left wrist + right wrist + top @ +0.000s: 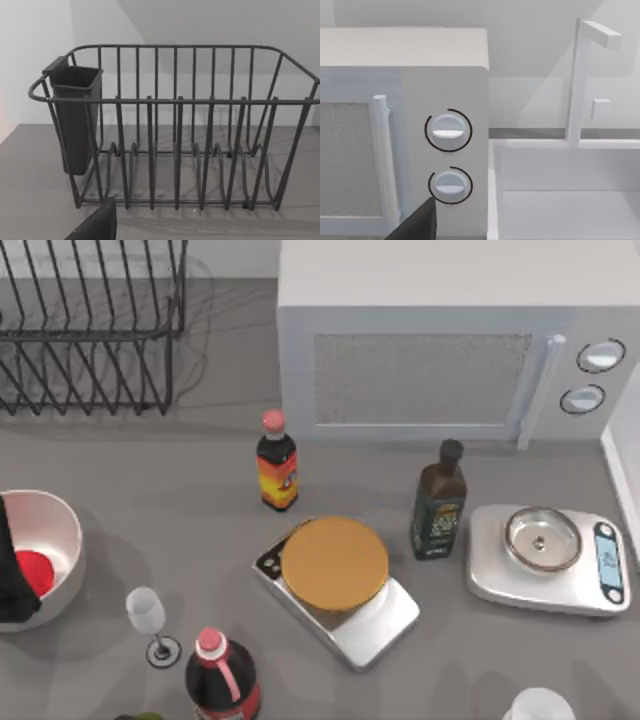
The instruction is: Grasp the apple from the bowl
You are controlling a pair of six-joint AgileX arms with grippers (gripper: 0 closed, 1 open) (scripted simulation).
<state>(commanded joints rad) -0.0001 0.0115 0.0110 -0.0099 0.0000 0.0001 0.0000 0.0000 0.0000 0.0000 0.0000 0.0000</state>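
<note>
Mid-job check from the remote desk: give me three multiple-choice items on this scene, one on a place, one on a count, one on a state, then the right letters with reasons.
1. Where on the table is the bowl?
A. at the left edge
B. beside the microwave door
C. at the right edge

2. How many bottles with pink-red caps stand on the table?
A. none
B. two
C. four

3. What is the state of the apple?
A. lying on the orange disc
B. lying inside the bowl
C. standing on the scale's steel dish

Answers:
1 A: the white bowl sits at the top view's left edge, with the left gripper dark over its near side.
2 B: the sauce bottle and the dark red bottle have such caps; the olive bottle is dark-capped.
3 B: red fruit shows against the bowl's white inside.
</note>
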